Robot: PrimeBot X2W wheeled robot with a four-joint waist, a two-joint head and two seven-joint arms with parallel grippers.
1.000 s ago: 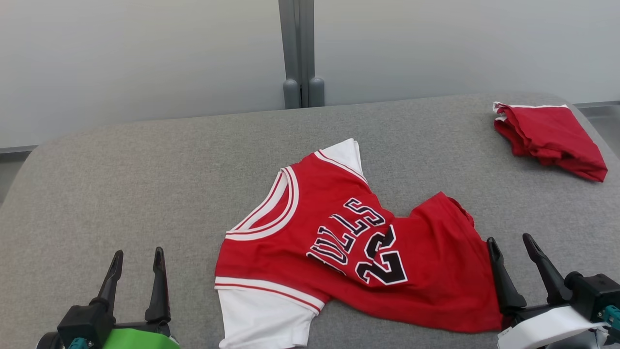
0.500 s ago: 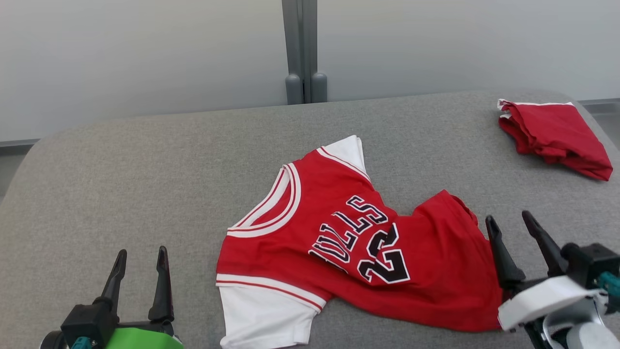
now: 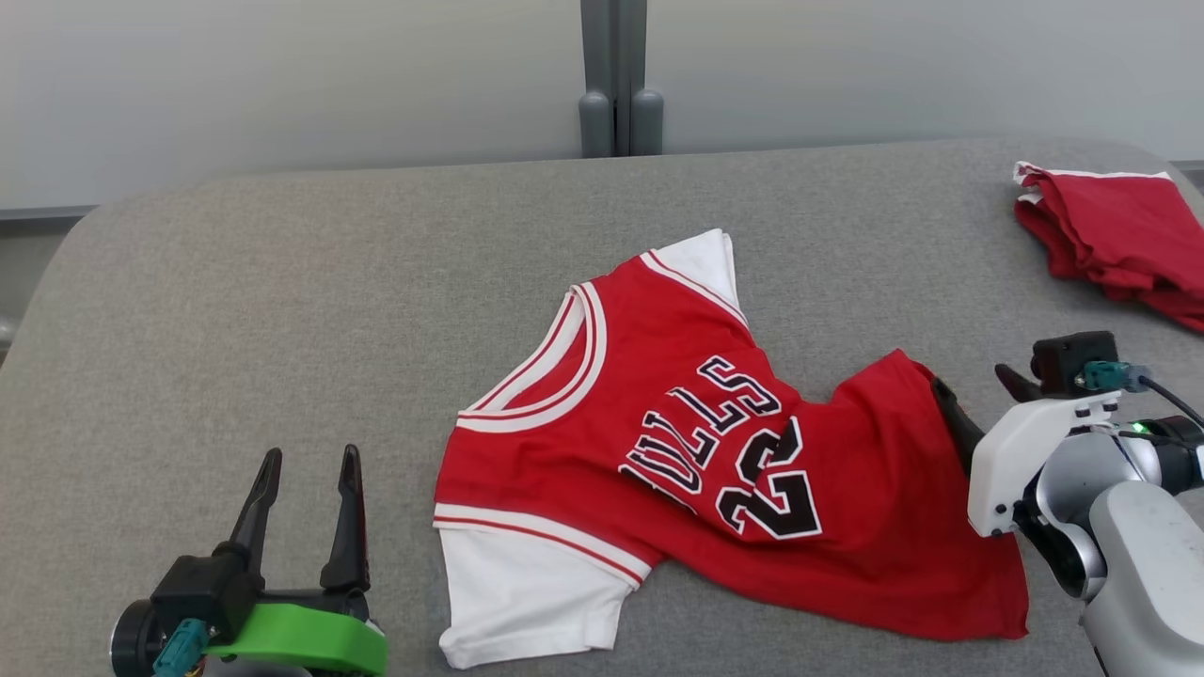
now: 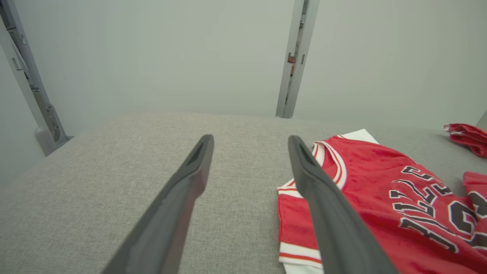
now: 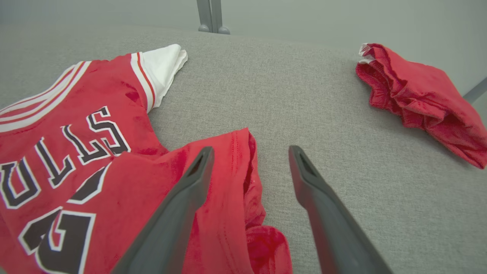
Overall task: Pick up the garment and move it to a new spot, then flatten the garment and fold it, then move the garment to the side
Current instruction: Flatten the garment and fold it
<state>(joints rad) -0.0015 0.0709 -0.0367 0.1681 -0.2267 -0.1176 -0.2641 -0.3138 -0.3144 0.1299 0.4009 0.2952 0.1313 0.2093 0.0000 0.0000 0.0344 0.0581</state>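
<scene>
Dark-fingered, spread wide and empty: poised right end effector (image 3: 971, 381) over jersey (image 3: 658, 442) hem edge, left end effector (image 3: 311, 453) over bare grey counter (image 3: 235, 310).

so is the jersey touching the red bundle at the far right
Apart. The right wrist view shows bare grey surface between the jersey and the red bundle.

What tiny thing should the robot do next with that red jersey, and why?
Probably lower the right tool onto the jersey and close. Its jaws stand open astride the jersey's crumpled near edge and nothing is held yet, so a grip there looks like the way to start lifting it.
</scene>
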